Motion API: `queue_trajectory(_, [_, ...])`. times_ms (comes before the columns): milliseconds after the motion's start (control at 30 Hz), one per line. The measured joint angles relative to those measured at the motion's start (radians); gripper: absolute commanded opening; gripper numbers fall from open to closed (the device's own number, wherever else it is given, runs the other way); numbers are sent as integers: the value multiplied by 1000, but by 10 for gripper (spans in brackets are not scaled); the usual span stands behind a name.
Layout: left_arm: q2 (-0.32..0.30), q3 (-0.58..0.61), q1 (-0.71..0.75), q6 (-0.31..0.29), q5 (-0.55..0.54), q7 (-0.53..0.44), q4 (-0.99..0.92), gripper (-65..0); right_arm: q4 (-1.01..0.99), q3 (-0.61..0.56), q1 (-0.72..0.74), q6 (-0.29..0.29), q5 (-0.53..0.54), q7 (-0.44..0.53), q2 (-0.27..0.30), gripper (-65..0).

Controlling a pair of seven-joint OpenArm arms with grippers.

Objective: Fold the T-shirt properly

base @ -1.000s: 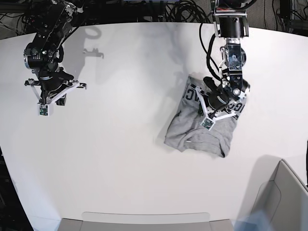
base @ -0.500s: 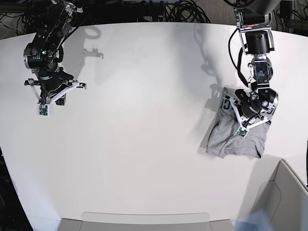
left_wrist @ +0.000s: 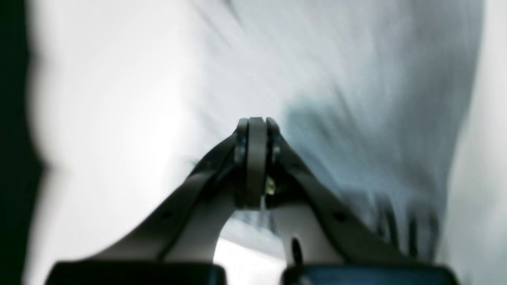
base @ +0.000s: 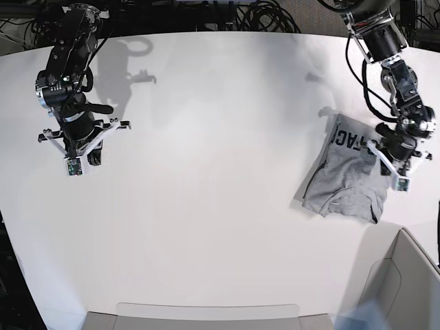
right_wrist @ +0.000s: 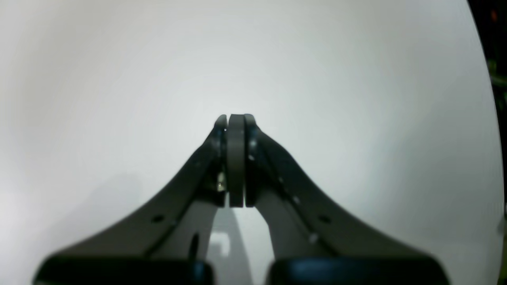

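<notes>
Looking down from the base view, we've got the T-shirt [base: 347,175] bunched into a rough folded bundle near the right edge of the white desk [base: 206,172], grey fabric with a strip of black capital lettering showing along its upper end. Our left hand [base: 397,152] sits right at the shirt's right-hand edge, over the fabric. In the left wrist view the left hand's fingers [left_wrist: 256,158] are pressed tight together, clenched, with blurry grey cloth [left_wrist: 356,99] filling most of the picture behind them and a few dark letter strokes at the lower right. We honestly can't tell whether any fabric is pinched between the tips, the picture is too smeared for that.

Our right hand [base: 81,146] is way over on the other side of the desk, well apart from the shirt, hanging above bare white surface. Its wrist view shows the right hand [right_wrist: 235,130] clenched too, tips meeting with nothing between them, just plain desk [right_wrist: 356,99] below.

A grey bin wall [base: 405,275] pokes in at the lower right corner, near the shirt but not touching it.
</notes>
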Motion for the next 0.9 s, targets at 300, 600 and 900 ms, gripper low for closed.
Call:
queue_trajectory(300, [154, -173, 159, -18, -27, 1, 392, -650, 3, -19, -221, -2, 397, 223, 135, -650])
queue_trajectory(600, [228, -276, 467, -8, -31, -3, 492, -650, 5, -18, -683, -11, 454, 691, 201, -650])
queue_trajectory(900, [231, -364, 656, -14, -56, -8, 496, -650, 6, -17, -936, -13, 454, 727, 198, -650])
